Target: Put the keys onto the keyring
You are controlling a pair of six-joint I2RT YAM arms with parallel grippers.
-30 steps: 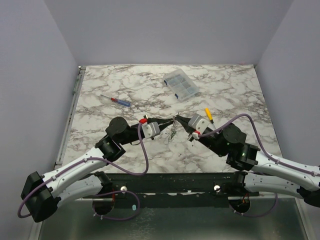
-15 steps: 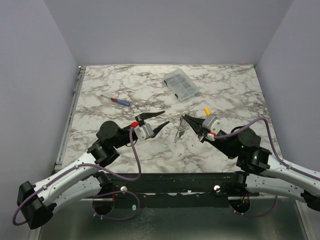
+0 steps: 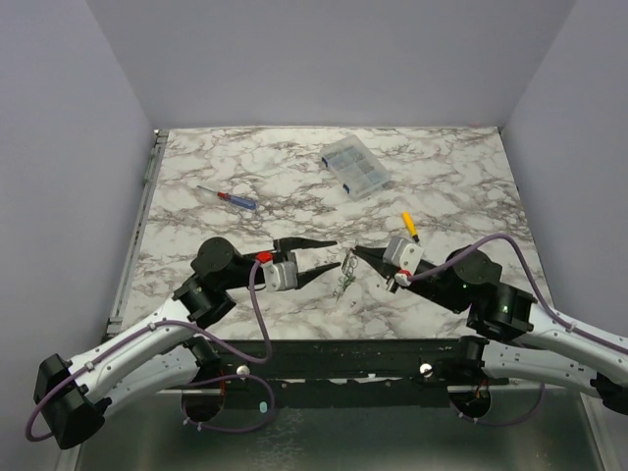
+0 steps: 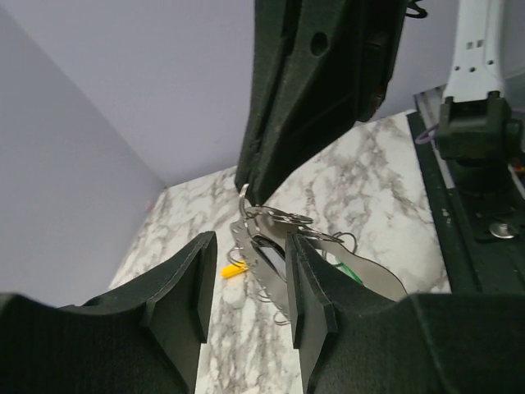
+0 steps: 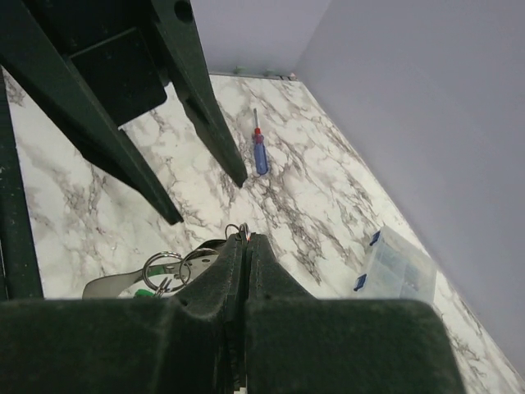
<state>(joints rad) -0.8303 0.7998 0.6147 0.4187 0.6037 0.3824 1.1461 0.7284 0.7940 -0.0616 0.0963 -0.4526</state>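
Keys (image 3: 343, 276) hanging long-axis down, pinched by right pincer (image 3: 352, 252)

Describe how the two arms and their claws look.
The left arm and right arm have white shells over black joints. A purple cable loops along each. Each wrist carries a pale grey block with a small red part. The left claw and right claw have long, tapered black fingers.

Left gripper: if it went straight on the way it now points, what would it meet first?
Probably the keys dangling from the shut right gripper: the left wrist view frames them between the open fingers of the left gripper. The right gripper's tips sit just behind, though depth is unclear.
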